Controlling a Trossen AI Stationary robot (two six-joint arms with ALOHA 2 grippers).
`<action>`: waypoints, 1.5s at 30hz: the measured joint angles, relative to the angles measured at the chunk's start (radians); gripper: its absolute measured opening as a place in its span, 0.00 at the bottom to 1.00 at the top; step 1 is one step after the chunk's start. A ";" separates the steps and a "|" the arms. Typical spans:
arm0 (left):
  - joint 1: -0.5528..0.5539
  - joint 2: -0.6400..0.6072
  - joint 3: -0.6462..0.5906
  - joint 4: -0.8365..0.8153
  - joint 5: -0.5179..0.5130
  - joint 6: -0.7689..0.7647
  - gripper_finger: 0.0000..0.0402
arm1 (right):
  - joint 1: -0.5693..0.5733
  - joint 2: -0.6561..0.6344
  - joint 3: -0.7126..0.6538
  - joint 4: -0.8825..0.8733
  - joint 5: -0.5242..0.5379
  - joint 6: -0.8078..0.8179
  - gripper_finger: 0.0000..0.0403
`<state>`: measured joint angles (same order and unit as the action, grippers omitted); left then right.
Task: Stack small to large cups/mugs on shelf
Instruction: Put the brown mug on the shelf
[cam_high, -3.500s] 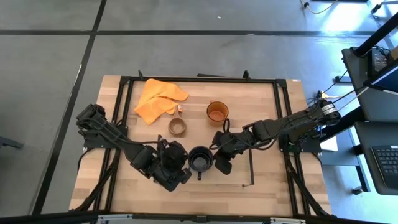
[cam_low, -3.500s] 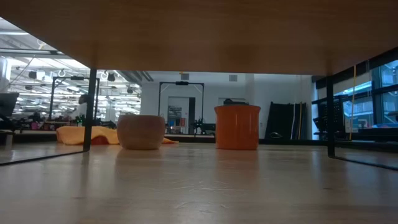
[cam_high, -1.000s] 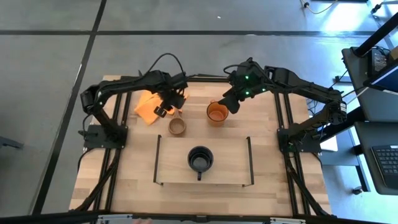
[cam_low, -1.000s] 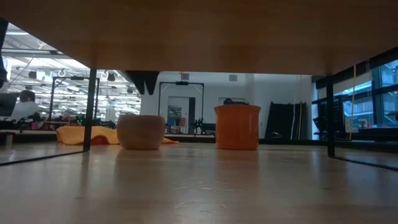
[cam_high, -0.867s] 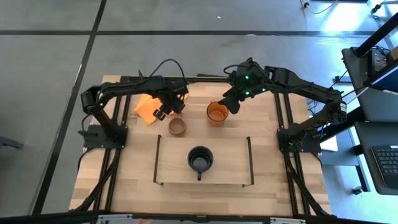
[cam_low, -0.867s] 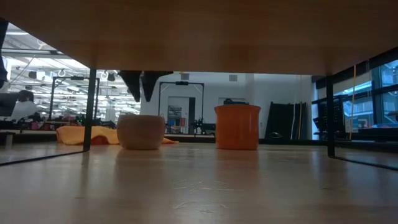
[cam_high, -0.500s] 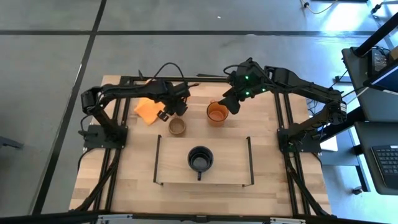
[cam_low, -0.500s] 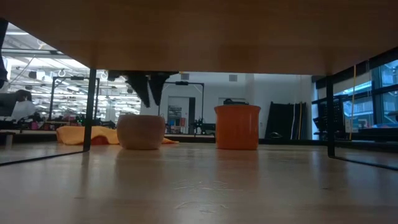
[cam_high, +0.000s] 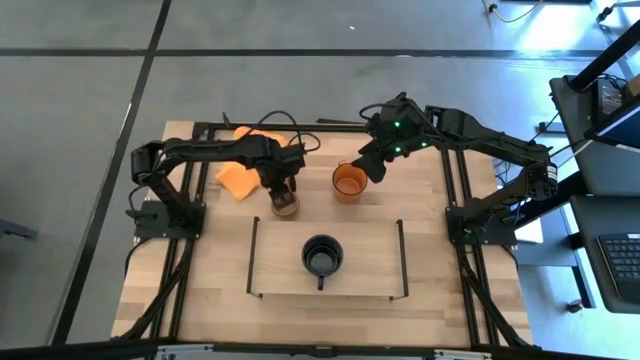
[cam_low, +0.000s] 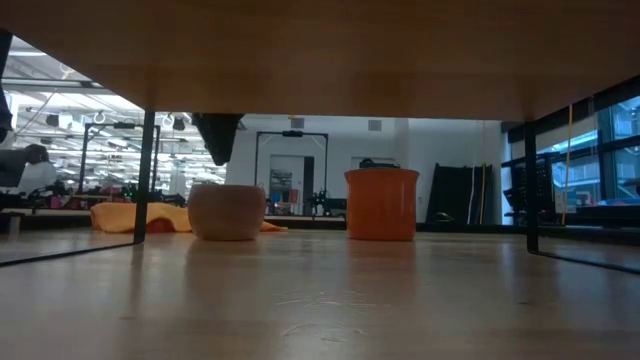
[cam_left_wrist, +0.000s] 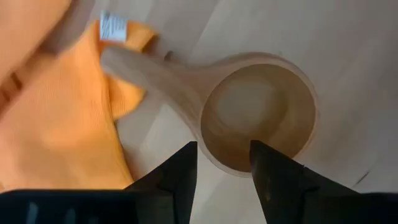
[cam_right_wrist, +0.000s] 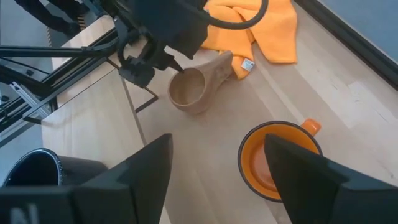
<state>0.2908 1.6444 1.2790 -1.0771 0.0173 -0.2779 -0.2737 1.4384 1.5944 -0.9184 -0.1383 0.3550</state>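
The small tan wooden cup (cam_high: 287, 206) stands on the table just beyond the shelf (cam_high: 380, 280), its handle (cam_left_wrist: 146, 71) pointing at the orange cloth. My left gripper (cam_high: 285, 190) hangs open a little above it, pointing down. Its fingers (cam_left_wrist: 184, 167) are over the cup's rim (cam_left_wrist: 224, 165) and clear of it; the low view shows a gap under the left gripper (cam_low: 218, 140). The orange mug (cam_high: 349, 181) stands to the right. My right gripper (cam_high: 368, 170) waits open above the orange mug (cam_right_wrist: 277, 158). The black mug (cam_high: 322, 254) stands on the shelf.
A crumpled orange cloth (cam_high: 240, 176) lies left of the wooden cup, close to its handle. The black outer frame (cam_high: 330, 127) runs around the table. Bare shelf board lies on both sides of the black mug.
My left gripper has moved from over the orange cloth toward the table's right and near side, to above the wooden cup. It has sunk a little and rolled about its own downward line. The cups have not moved.
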 joint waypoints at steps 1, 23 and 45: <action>-0.001 0.000 -0.002 -0.001 0.000 -0.041 0.35 | -0.001 0.000 0.000 0.000 0.000 0.000 0.63; 0.019 0.006 -0.226 0.161 -0.029 -0.296 0.35 | -0.001 0.000 0.000 0.001 0.014 -0.023 0.63; 0.081 0.006 -0.186 0.295 -0.055 -0.080 0.08 | -0.026 0.000 0.000 0.001 0.041 -0.008 0.63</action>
<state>0.3722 1.6508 1.0929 -0.7817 -0.0379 -0.3574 -0.2993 1.4387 1.5948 -0.9176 -0.0975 0.3466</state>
